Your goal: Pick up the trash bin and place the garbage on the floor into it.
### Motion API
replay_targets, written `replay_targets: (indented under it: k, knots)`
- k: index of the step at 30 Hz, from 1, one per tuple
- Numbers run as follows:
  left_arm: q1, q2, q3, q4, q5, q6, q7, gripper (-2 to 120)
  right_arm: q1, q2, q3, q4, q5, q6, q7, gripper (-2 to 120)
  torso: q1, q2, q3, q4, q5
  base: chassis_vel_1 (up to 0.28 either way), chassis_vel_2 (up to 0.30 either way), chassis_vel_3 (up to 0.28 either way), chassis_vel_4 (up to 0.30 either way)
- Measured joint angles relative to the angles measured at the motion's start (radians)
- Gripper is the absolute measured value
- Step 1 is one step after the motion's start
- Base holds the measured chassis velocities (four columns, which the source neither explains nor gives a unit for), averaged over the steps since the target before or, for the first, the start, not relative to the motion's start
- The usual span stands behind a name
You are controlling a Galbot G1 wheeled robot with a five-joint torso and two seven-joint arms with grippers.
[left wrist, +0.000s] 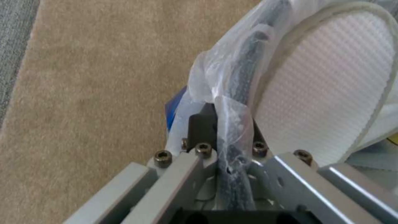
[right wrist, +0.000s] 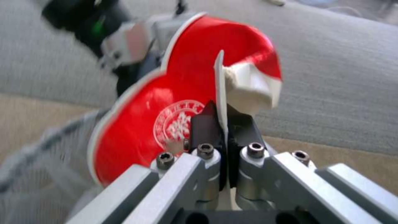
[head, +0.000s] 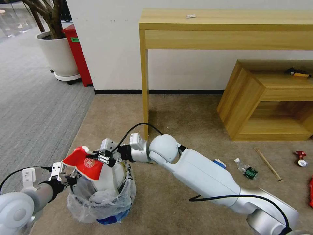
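While pinched flat in the right hand point(head: 103, 159), red-white cup point(head: 84, 163) above trash bin point(head: 101, 192), near left on the floor point(head: 195, 124). Light, crushed, thin-walled; easily slipped. Left hand point(head: 67, 178) clamped on bin rim and crinkly bag point(left wrist: 226, 93), white insole point(left wrist: 327, 93) inside. Bottle point(head: 245, 169) and stick point(head: 268, 164) far right; open carpet between, counter leg point(head: 145, 91) just behind.

The right tool point(right wrist: 222, 130) pinches the thin white edge of a flattened red-white cup point(right wrist: 166, 112), its dark pads pressed together on it. A round white emblem marks the red face. Beyond, the left tool point(right wrist: 124, 49) sits blurred over grey ribbed carpet point(right wrist: 331, 77), with beige carpet point(right wrist: 33, 121) nearer
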Motion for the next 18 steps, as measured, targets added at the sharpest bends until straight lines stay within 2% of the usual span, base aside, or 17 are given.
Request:
replay_targets:
  k: [5,11,18]
  knots:
    - [0.001,0.001,-0.006,0.000,-0.003,0.001,-0.001,0,-0.007,-0.004,-0.016,-0.001,-0.040,0.002,-0.023,0,0.000,0.000,0.000,0.0000,-0.0001,0.000,0.000,0.000,0.000]
    - [0.006,-0.018,-0.015,0.010,0.004,-0.002,0.009,0,-0.019,-0.011,0.037,0.022,0.071,-0.023,0.075,0,0.000,0.000,0.000,0.0000,0.0001,0.000,0.000,0.000,0.000]
    - [0.006,-0.032,-0.012,0.029,0.019,-0.002,0.021,0,-0.018,-0.038,0.091,0.046,0.091,-0.028,0.078,0,0.000,0.000,0.000,-0.0001,0.0001,0.000,0.000,0.000,0.000]
